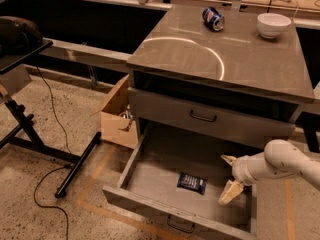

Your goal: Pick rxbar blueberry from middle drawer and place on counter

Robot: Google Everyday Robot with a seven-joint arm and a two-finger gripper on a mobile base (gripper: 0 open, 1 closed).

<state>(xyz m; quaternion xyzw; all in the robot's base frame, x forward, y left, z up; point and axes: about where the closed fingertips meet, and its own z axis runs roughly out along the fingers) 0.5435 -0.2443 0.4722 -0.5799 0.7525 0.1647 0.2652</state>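
Risk: my gripper (229, 176) comes down off-line and a fingertip strikes middle drawer (150, 204) floor or side wall. Flat rxbar blueberry (192, 183) may skid under push, or pinch may catch wrapper edge only.

My fingers spread wide, empty, inside open drawer. Bar lies flat on drawer floor, near fingers but apart, toward drawer centre.

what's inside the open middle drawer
The rxbar blueberry lies flat on the floor of the middle drawer. The gripper, open, hangs inside at the right, apart from the bar. The strip just behind the front panel is hidden.
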